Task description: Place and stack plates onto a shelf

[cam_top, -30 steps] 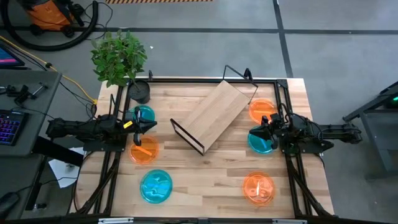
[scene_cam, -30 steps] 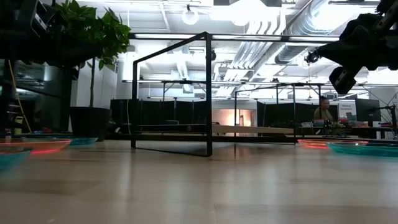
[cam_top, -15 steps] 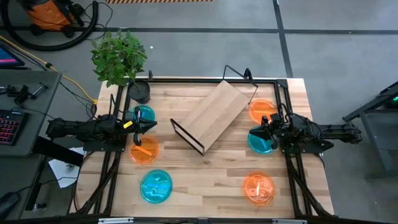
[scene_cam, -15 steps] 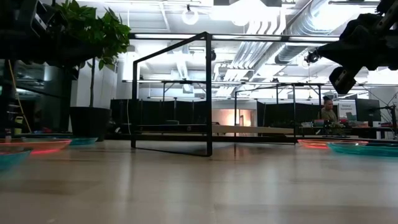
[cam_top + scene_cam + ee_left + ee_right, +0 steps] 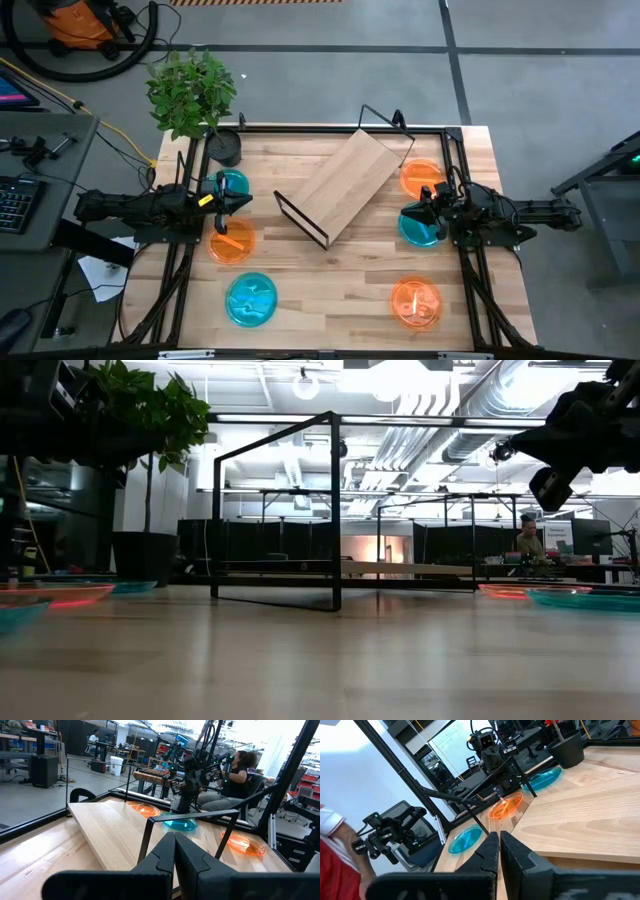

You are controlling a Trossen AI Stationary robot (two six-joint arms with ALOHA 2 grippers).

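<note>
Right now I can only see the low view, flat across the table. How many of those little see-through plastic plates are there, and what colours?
Observer: Six small round translucent plastic plates, three orange and three cyan-blue. Three lie on each side of the light wooden shelf with black wire ends.
Operator: Is anything on top of the shelf?
Observer: No. From above, its board is bare, and it sits slantwise in the middle.
Operator: Are the robot's hands holding a plate?
Observer: No. The left gripper and the right gripper are both shut on nothing, one on each side of the shelf.
</note>
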